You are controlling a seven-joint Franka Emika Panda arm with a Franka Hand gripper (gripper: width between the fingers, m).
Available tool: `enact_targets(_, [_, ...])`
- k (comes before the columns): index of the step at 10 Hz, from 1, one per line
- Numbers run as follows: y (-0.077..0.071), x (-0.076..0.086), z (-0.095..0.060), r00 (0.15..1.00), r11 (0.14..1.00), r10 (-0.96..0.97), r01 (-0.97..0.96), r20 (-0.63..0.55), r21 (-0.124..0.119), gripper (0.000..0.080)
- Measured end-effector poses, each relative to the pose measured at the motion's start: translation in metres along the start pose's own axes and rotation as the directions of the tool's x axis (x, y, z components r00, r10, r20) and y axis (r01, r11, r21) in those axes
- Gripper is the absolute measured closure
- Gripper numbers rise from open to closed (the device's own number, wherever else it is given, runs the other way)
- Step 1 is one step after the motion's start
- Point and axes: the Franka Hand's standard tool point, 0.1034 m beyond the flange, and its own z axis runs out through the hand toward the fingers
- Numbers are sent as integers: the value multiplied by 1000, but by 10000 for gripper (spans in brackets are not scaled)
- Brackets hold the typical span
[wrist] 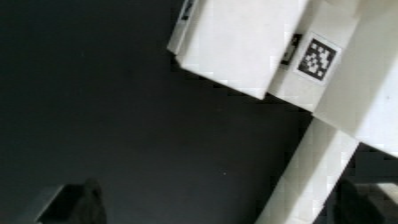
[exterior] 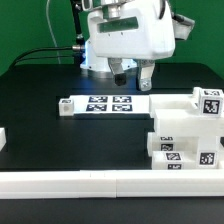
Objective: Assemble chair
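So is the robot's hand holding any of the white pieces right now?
No, nothing is held. The tool hangs above the black table, and in the wrist view the white chair parts lie apart from its fingertips.

1 white arm reaching down from the far side in the exterior view, bulky wrist housing tilted a little, hand [exterior: 136, 74] hanging low with 2 grey fingers [exterior: 123, 71] pointing downward, tips apart, nothing between them, blurred fingertip [wrist: 75, 203] in the wrist view
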Motion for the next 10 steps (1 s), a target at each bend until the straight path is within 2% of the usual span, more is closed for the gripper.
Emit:
enact_targets(1, [3, 1, 1, 997, 997, -75, 75, -2, -1, 151])
enact_targets(2, [20, 5, 5, 974, 974, -225, 225, -12, -13, 151])
enact_targets(3, [49, 9, 5, 933, 933, -359, 359, 1, -30, 151])
enact_targets(4, [71, 17, 3, 883, 882, -470, 470, 11, -36, 151])
enact_targets(5, [90, 29, 5, 784, 782, -621, 621, 21, -43, 151])
enact_targets(6, [98, 35, 5, 728, 727, -685, 684, 2, -56, 151])
enact_targets(7, [96, 33, 6, 695, 694, -719, 718, 8, -57, 151])
enact_targets(9, [98, 36, 6, 575, 573, -818, 817, 20, -58, 151])
enact_targets(10, [109, 40, 8, 508, 506, -860, 861, 40, -55, 151])
